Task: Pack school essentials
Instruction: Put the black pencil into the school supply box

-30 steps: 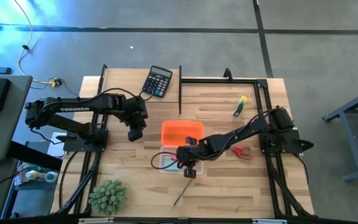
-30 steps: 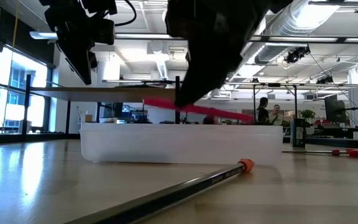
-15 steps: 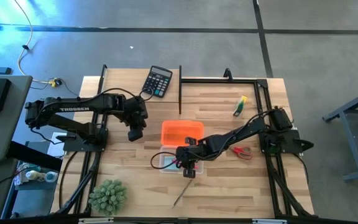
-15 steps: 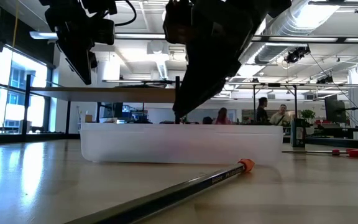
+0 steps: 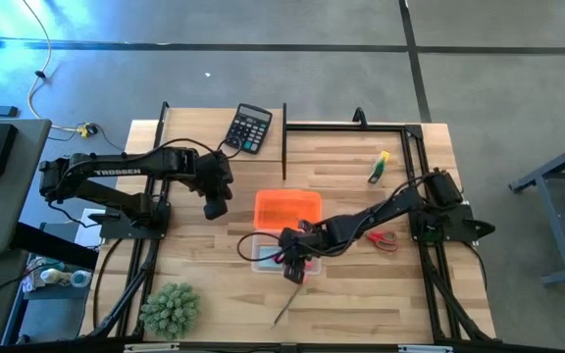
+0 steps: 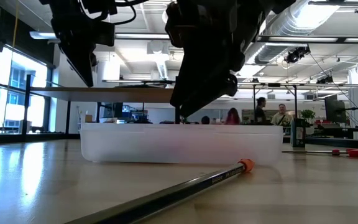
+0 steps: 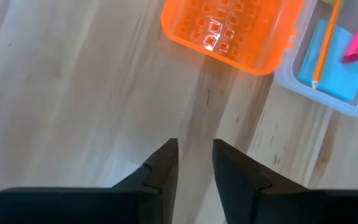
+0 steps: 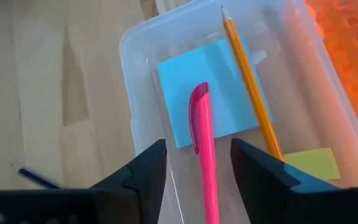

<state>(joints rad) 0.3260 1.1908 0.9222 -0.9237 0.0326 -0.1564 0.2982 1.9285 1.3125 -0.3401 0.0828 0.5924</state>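
A clear plastic box (image 8: 135, 74) on the table holds a pale blue note pad (image 8: 219, 81), an orange pencil (image 8: 247, 81) and a pink pen (image 8: 202, 137). The pen lies on the pad and the box floor. My right gripper (image 8: 197, 171) hangs open just above the box (image 5: 263, 257), one finger to each side of the pen and clear of it. My left gripper (image 5: 214, 210) hovers over bare table left of an orange lid (image 5: 287, 208). Its fingers (image 7: 166, 165) stand a little apart with nothing between them.
A dark pencil (image 6: 166, 193) lies on the table in front of the box. Red-handled scissors (image 5: 383, 239) lie to the right, a yellow-and-green marker-like stick beyond them. A black calculator (image 5: 249, 128) sits at the far edge, a spiky plant (image 5: 170, 309) near left.
My right gripper has let go of the pink pen, which it held level just above the box's rim. The pen has dropped into the box. The gripper has rolled about its own axis while staying over the box.
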